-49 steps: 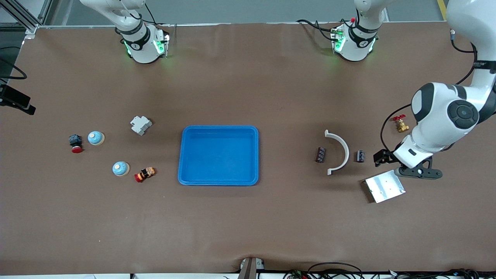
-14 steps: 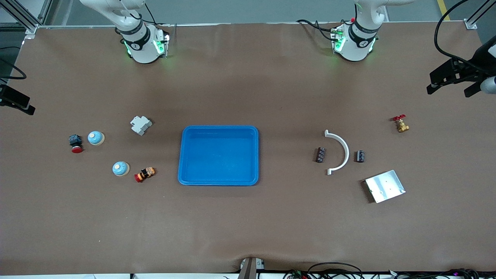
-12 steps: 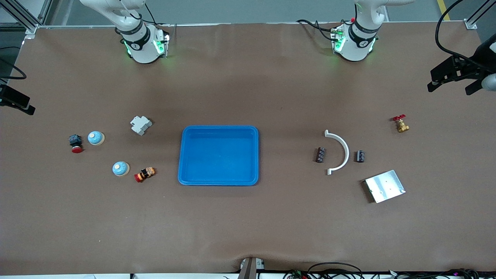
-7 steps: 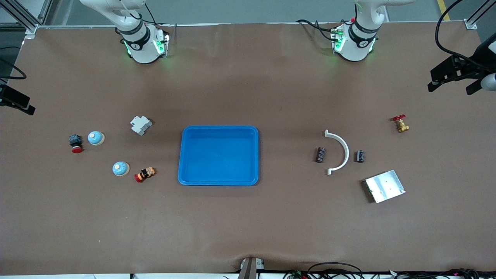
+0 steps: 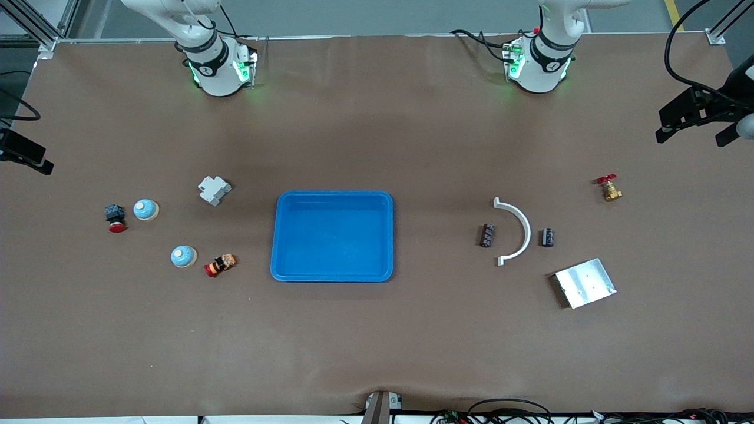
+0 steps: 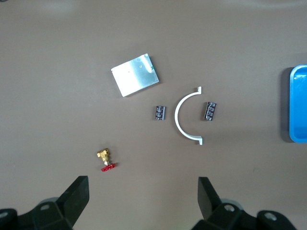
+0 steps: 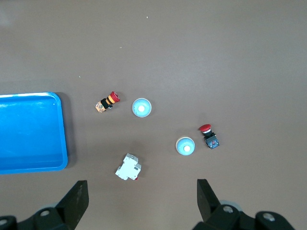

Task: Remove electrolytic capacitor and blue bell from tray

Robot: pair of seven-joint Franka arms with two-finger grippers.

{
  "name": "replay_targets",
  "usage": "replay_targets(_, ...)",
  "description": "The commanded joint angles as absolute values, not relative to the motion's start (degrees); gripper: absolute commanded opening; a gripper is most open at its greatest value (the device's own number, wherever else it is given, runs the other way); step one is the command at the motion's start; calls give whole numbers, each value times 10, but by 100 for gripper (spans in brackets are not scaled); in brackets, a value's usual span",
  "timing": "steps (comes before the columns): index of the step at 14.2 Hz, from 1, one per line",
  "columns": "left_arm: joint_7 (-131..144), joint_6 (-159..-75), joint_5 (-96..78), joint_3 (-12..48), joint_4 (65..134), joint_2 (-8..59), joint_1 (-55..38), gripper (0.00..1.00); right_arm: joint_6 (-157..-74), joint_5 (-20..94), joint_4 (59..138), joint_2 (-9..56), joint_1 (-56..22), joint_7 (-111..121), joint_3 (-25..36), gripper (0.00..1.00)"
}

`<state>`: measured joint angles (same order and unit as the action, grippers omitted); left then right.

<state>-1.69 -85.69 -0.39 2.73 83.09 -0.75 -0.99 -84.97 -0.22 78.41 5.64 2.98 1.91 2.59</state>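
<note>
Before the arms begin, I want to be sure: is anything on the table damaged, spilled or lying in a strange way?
Nothing stands out. The blue tray holds nothing, and both bells sit dome up. The two capacitors lie on either side of the white curved bracket, apart from it.

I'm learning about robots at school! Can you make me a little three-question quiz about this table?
1. How many bells are on the table?
2. True or false: the tray holds a capacitor.
3. Which thing lies between the two capacitors? A) valve B) white arc C) metal plate

Key:
1. Two, both toward the right arm's end.
2. False: nothing lies in the tray.
3. B, the white arc; the valve and the metal plate lie apart from them.
</note>
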Motion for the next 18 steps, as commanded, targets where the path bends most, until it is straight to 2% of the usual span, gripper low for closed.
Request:
replay_targets(1, -44, -860, 7, 32, 821, -5, -15, 100, -849, 7, 785, 49, 31, 23, 27, 100)
replay_targets(18, -50, -860, 3, 48, 821, -10, -12, 100, -859, 7, 785, 48, 28, 24, 25, 100)
